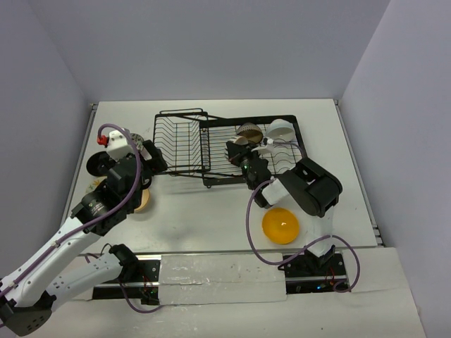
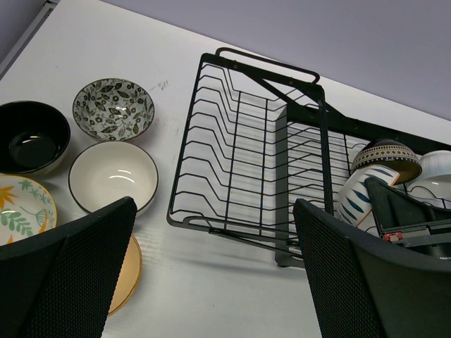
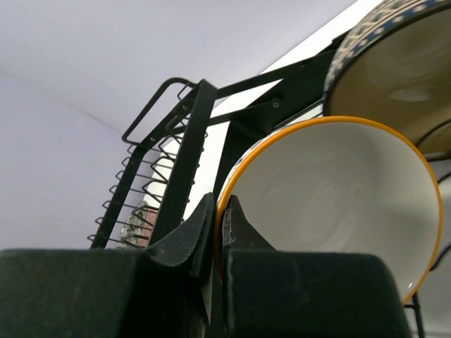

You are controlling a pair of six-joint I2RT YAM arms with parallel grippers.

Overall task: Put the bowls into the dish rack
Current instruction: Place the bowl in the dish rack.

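Nothing readable; only faint scribbles (image 2: 163, 85) on the table (image 2: 232, 296).

You're in a robot lab cell, not a kitchen: the dish rack (image 1: 187, 144) sits on a bare white surface (image 1: 211, 218) with plain pale walls (image 1: 211, 49) behind and beside it. In front of the rack, two cabled arms (image 1: 70, 250) are bolted to a taped rail (image 1: 218, 278).

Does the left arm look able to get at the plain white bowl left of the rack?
Probably yes: the left end effector hangs open close by, and the white bowl sits upright with nothing over its rim.
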